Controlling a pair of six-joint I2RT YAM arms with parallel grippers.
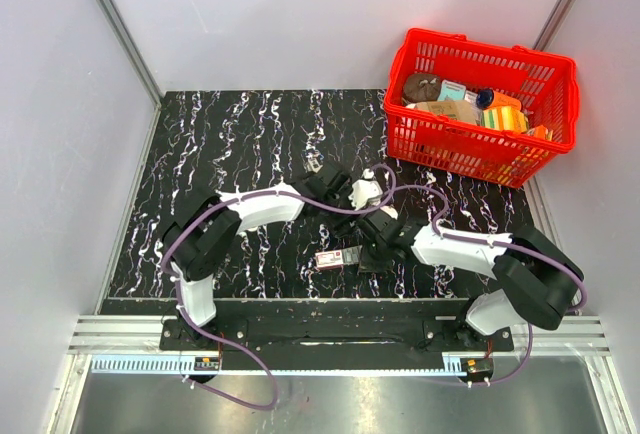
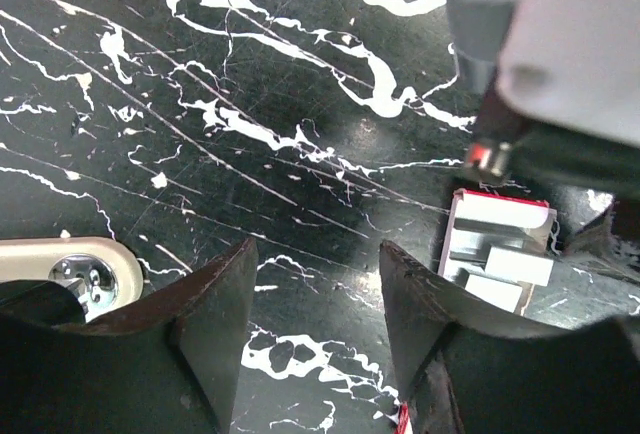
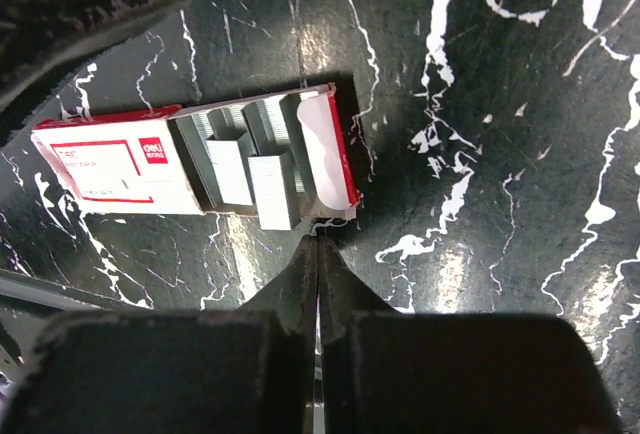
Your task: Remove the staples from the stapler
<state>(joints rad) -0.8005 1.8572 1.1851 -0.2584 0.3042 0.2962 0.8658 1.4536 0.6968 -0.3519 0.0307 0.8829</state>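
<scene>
Table is black with white lines, and the left gripper hangs over it, fingers wide apart, holding nothing. The right gripper is squeezed tight, its tips just beside the open red-and-white box. The small stapler seems to lie past the left arm.

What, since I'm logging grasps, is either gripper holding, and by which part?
Left gripper is open and empty. Right gripper has its jaws shut by the box; whether anything thin is pinched cannot be told.
</scene>
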